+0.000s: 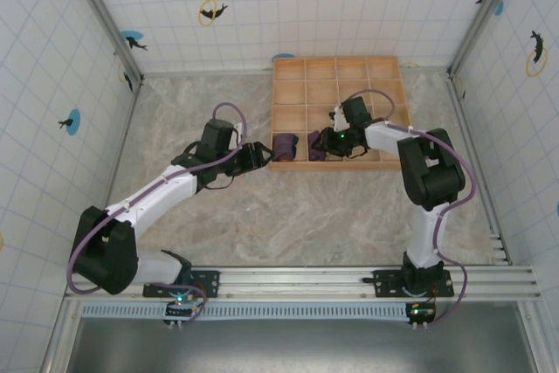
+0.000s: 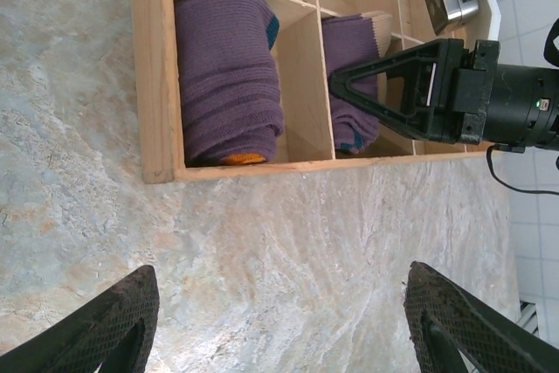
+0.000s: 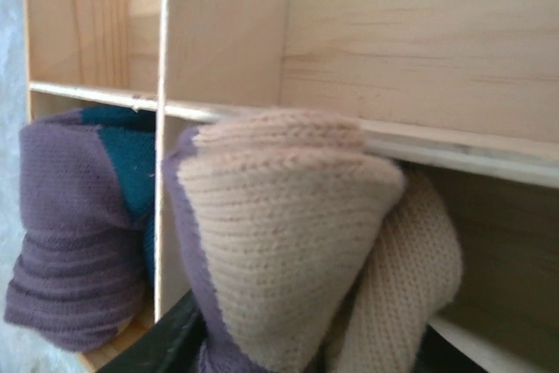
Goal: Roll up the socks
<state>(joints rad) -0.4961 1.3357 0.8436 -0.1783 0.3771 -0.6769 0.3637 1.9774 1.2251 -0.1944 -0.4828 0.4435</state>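
White tiled walls (image 1: 262, 6), marbled tabletop (image 1: 306, 216)

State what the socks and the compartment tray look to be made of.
Socks: knitted fabric, soft and matte; ribbed stitch rows show. Compartment tray: light unpainted wood, probably plywood or pine; grain lines show on its walls.

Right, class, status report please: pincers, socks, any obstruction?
Left pincer open, empty, over the table. Right pincer at second rolled sock in the tray, grip unclear. First rolled sock alongside, in the tray too. Nothing blocking.
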